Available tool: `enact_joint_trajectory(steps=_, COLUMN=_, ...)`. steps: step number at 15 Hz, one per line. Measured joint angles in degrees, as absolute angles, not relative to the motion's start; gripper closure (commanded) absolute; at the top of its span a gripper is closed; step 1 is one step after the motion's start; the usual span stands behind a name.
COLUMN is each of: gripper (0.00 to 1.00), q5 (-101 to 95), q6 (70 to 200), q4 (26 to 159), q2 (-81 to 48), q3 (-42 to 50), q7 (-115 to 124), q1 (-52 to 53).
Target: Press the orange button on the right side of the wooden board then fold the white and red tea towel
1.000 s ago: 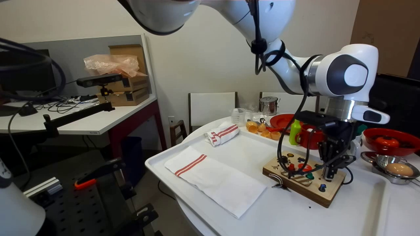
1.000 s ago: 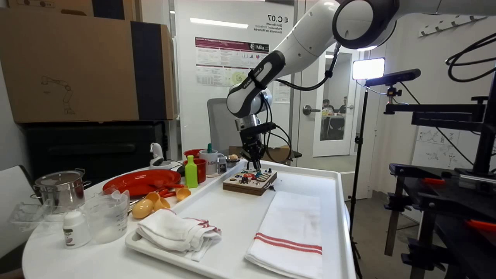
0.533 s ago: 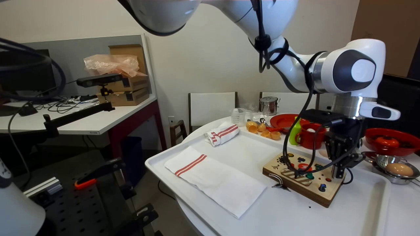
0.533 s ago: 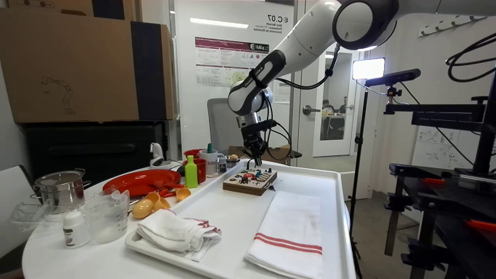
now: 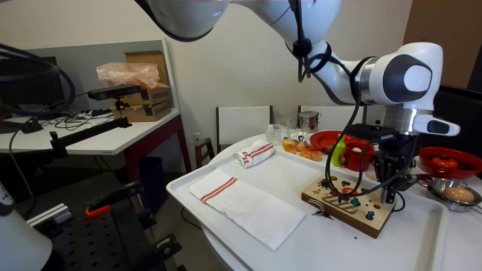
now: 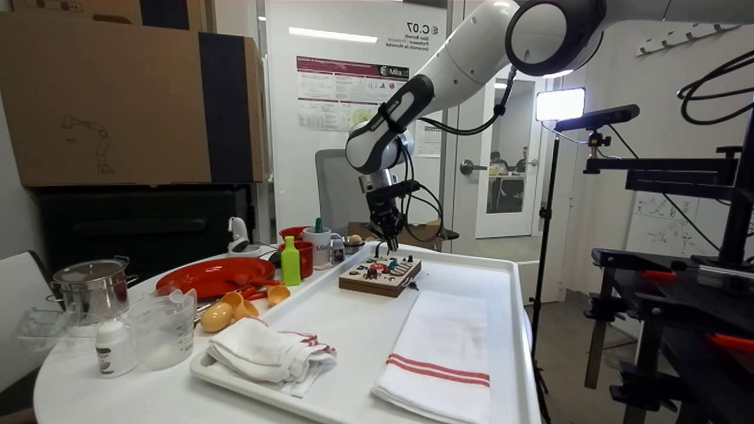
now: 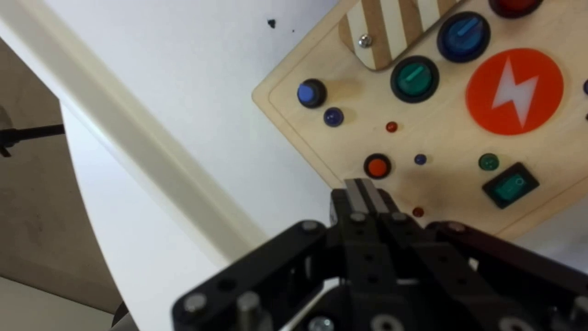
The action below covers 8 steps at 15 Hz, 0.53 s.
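The wooden board (image 5: 344,215) lies in the white tray, studded with coloured buttons and knobs; it also shows in an exterior view (image 6: 371,287) and the wrist view (image 7: 441,188). The orange button (image 7: 377,166), ringed in black, sits near one board edge and also shows in an exterior view (image 5: 377,206). My gripper (image 7: 365,181) is shut and empty. Its fingertips are just beside the orange button in the wrist view and appear slightly above the board in an exterior view (image 6: 392,247). The white and red tea towel (image 5: 256,212) lies flat in the tray, also seen in an exterior view (image 6: 447,330).
A crumpled red-striped white cloth (image 5: 256,153) lies at the tray's corner. Beyond the tray's rim (image 6: 515,282) stand a green bottle (image 6: 290,262), a red mug (image 5: 356,158), eggshells and a red plate (image 6: 218,277). Robot cables hang over the board.
My gripper has shifted right in an exterior view and risen slightly, bringing the orange button into sight there. It stays shut. The board and towel have not moved.
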State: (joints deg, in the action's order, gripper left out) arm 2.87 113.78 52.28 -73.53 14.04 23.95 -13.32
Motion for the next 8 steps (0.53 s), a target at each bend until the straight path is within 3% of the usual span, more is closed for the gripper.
enact_joint_trajectory(steps=8, gripper=1.0, q5=2.9, q6=109.8, q4=49.3, q2=-76.0, q3=13.6, q7=24.4, q1=-13.9)
